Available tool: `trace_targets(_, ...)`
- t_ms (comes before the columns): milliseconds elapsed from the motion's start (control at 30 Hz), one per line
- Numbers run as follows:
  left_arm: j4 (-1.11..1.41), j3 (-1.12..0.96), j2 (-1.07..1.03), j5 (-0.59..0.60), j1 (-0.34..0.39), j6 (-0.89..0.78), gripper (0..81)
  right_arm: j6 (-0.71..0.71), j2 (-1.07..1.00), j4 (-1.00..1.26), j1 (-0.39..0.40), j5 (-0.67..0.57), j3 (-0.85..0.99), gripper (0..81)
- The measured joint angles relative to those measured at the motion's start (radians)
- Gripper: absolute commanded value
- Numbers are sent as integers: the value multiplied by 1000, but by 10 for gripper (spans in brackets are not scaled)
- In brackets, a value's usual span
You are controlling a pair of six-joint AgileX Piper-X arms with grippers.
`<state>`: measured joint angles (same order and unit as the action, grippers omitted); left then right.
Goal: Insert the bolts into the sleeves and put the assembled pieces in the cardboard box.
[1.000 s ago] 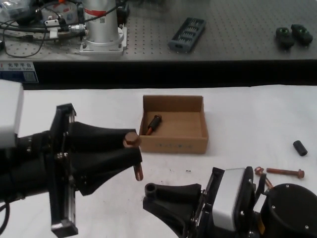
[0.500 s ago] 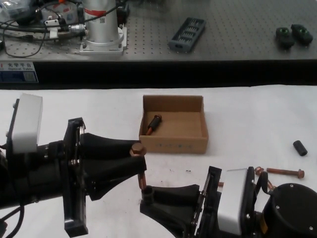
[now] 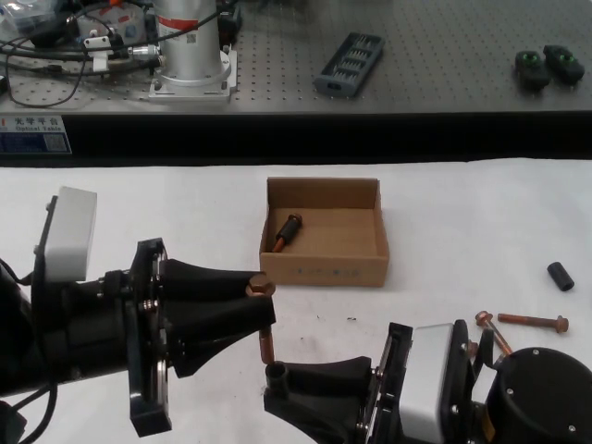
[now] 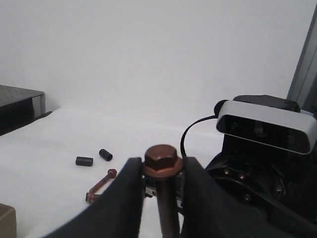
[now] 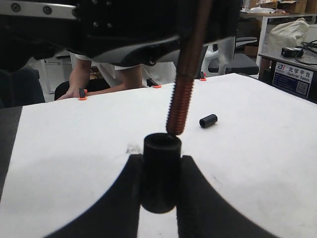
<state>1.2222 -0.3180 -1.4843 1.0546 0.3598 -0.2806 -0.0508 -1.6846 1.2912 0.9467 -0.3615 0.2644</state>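
My left gripper (image 3: 260, 302) is shut on a copper bolt (image 3: 265, 335), held upright with its hex head (image 4: 160, 159) on top between the black fingers. Below it my right gripper (image 3: 278, 381) is shut on a black sleeve (image 5: 162, 171), open end up. The bolt's threaded tip (image 5: 178, 114) hangs right at the rim of the sleeve's mouth, slightly off centre. The cardboard box (image 3: 324, 265) stands beyond both grippers at mid-table, with one assembled bolt and sleeve (image 3: 288, 230) lying inside.
Loose copper bolts (image 3: 532, 321) and a black sleeve (image 3: 560, 276) lie on the white cloth at the right. The left wrist view shows two sleeves (image 4: 84, 161) and a bolt (image 4: 101, 182). Another sleeve (image 5: 208, 120) lies past the held one.
My left gripper has moved right and down with the bolt, bringing its tip over the sleeve. The right gripper shifted only slightly.
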Motion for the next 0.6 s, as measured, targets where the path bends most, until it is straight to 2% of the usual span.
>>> trace_targets(200, 84, 0, -8, 12, 0, -45, 6, 0, 0, 26, 0, -2, 0, 66)
trace_targets(367, 292, 2, -11, 25, 0, -195, 6, 0, 0, 41, 0, -2, 4, 66)
trace_targets(600, 306, 2, -5, 29, 0, -217, 6, 0, 0, 41, 0, -2, 4, 66)
